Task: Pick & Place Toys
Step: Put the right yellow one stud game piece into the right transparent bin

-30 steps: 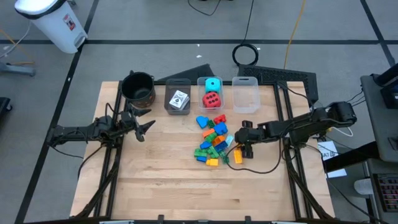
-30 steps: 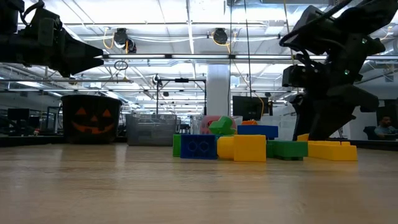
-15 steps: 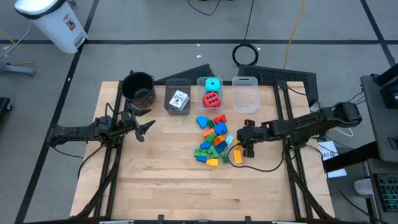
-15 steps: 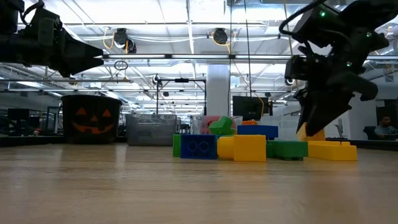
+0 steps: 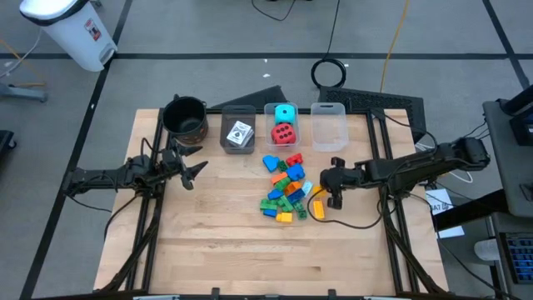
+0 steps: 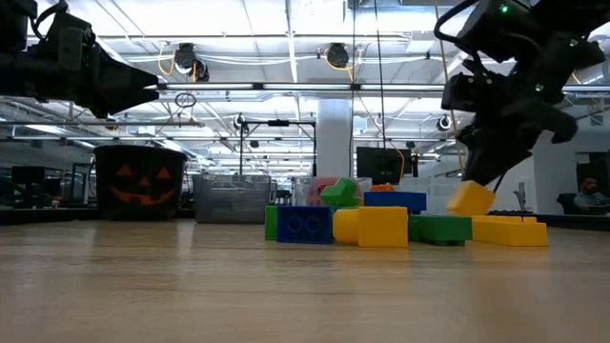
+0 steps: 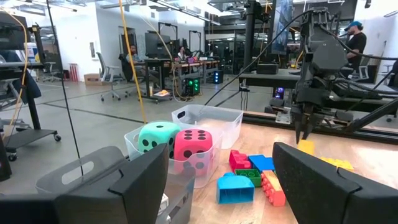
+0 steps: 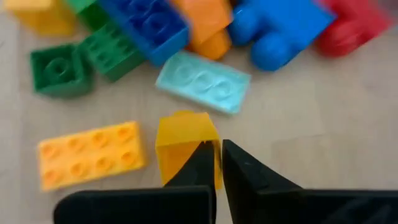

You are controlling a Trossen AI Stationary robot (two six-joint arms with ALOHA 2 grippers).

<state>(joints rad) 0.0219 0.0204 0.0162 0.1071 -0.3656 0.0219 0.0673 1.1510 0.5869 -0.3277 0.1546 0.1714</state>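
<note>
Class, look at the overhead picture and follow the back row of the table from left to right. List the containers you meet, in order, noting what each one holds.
Black round pot → grey bin holding a white card → clear bin holding a cyan dotted cube and a red dotted cube → clear bin with nothing visible inside.

The right claw (image 5: 334, 198) is closed, fingers pointed downward, and the right arm is stretched inward from the right side. The left claw (image 5: 195, 172) is held open on the left side.
</note>
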